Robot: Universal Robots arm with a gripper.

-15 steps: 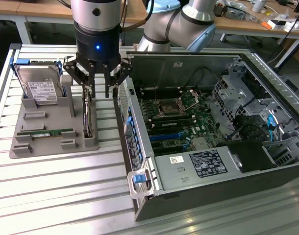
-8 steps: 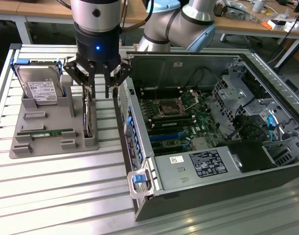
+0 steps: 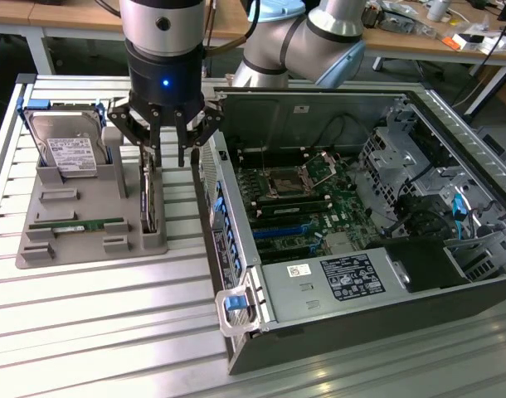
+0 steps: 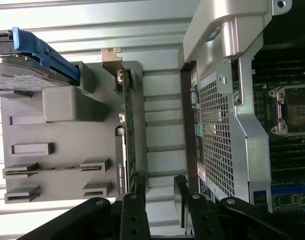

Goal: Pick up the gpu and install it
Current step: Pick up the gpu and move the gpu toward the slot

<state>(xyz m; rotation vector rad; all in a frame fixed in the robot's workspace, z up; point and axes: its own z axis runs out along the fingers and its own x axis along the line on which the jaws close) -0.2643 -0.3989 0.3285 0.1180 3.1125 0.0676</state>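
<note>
Jaws apart, holding nothing, hovering over the grey holder (image 3: pixel 79 249) on the surface (image 3: pixel 112 332); gpu (image 3: pixel 148 199) stands on edge in the holder slot nearest the computer case (image 3: pixel 336 315), just below the jaws, untouched; its long axis runs near-to-far in the exterior view, parallel to the case's side wall; in the wrist view we see the gpu (image 4: pixel 127 130) edge-on, silver bracket (image 4: pixel 112 56) at the end far from the jaws; we judge the card sits in line with one fingertip (image 4: pixel 138 186), not the gap, so the gap lies slightly toward the case; the jaws open across the card's thin side; hard drive (image 3: pixel 66 149) and memory stick (image 3: pixel 79 224) sit in the holder toward the exterior view's left.
</note>
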